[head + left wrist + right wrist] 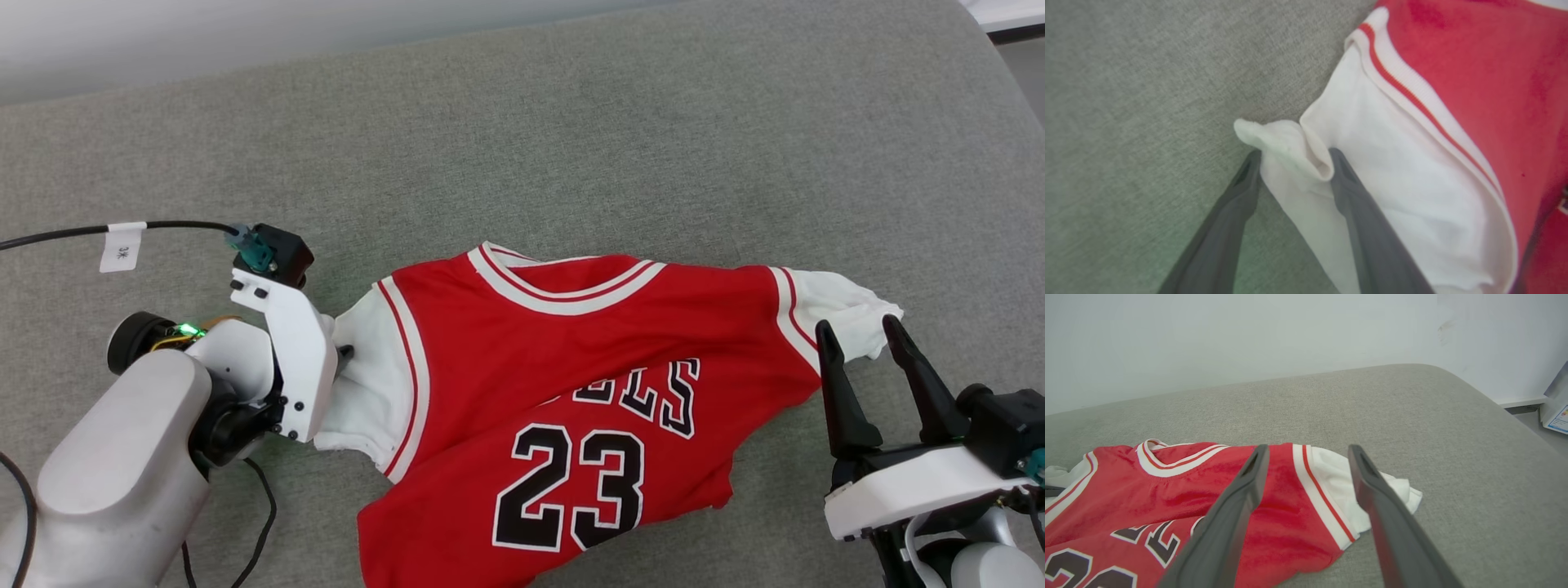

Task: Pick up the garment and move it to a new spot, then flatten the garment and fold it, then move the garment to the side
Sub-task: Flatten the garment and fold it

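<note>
Garment position: the garment [571,351] lies front up, "23" showing, on the grey fabric surface [653,122], lower part creased
Left pincer [1294,163]: released; fingers [1224,228] straddle a fold of the left white sleeve [1392,183], fabric touching both
Right pincer [857,327]: released; tips just beside the right white sleeve [841,298], nothing held
Risk, thin grip: the left pincer may catch only the sleeve edge; the fold then slips out on lifting
Risk, uneven lift: one sleeve gripped alone drags the garment askew and bunches it
Risk, snag: tips pressed low may pinch the grey fabric surface with the sleeve
</note>
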Controlling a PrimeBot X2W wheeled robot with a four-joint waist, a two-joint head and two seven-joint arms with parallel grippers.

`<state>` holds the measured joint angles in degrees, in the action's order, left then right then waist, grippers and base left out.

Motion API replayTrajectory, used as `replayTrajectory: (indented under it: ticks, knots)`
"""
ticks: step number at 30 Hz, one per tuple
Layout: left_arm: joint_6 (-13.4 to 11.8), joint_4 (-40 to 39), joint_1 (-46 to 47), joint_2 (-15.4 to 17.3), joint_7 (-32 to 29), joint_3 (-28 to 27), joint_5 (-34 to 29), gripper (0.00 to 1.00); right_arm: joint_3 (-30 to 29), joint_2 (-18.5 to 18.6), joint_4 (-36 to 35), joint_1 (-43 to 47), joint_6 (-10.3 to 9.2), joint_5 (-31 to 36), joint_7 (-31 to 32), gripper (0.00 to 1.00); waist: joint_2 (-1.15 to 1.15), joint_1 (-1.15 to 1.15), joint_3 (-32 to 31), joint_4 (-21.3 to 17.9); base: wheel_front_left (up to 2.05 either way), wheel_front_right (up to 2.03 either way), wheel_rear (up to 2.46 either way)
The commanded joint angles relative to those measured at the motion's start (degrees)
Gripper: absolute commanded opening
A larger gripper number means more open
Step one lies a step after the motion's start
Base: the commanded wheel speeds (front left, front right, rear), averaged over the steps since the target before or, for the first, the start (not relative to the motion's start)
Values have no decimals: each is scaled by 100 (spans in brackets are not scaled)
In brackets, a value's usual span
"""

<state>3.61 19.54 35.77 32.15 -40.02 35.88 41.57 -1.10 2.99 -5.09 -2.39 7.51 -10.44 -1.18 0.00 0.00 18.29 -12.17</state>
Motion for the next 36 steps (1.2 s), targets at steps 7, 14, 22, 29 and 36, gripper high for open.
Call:
replayTrajectory:
  ticks: [7,14,22,29,36]
  knots:
    - [-237,228,-358,-219,569,37,-137,0,-186,-5,220,-162,-4,-164,288,100,0,0,-126,79,0,0,0]
    - [-637,-178,-423,-382,1734,-228,-406,0,-927,546,856,-327,-4,-879,1398,100,0,0,-321,364,0,0,0]
    - [-878,-1028,-570,-413,2225,-274,-585,0,-1282,1327,1298,-763,-3,-1582,3185,100,0,0,-160,662,0,0,0]
    - [-973,-1577,-417,-413,2283,-230,-739,0,-1178,1577,1648,-1503,-3,-1850,4070,100,0,0,231,852,0,0,0]
    - [-978,-1799,-350,-434,2318,-182,-804,0,-840,1674,2321,-1837,-3,-1951,4653,100,0,0,474,1005,0,0,0]
